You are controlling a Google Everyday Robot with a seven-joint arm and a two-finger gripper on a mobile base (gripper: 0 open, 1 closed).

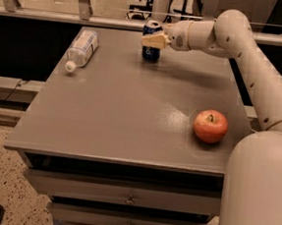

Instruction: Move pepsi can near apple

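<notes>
The dark-blue pepsi can (150, 53) stands upright at the far edge of the grey table (121, 117), near its middle. My gripper (153, 39) reaches in from the right at the height of the can's upper half and overlaps it, hiding part of its side. The red-orange apple (210, 126) lies on the table's near right part, well apart from the can and the gripper.
A clear plastic water bottle (81, 49) lies on its side at the table's far left. My arm (253, 70) spans the right side above the table. Drawers (128, 198) sit under the tabletop. A railing (65, 16) runs behind the table.
</notes>
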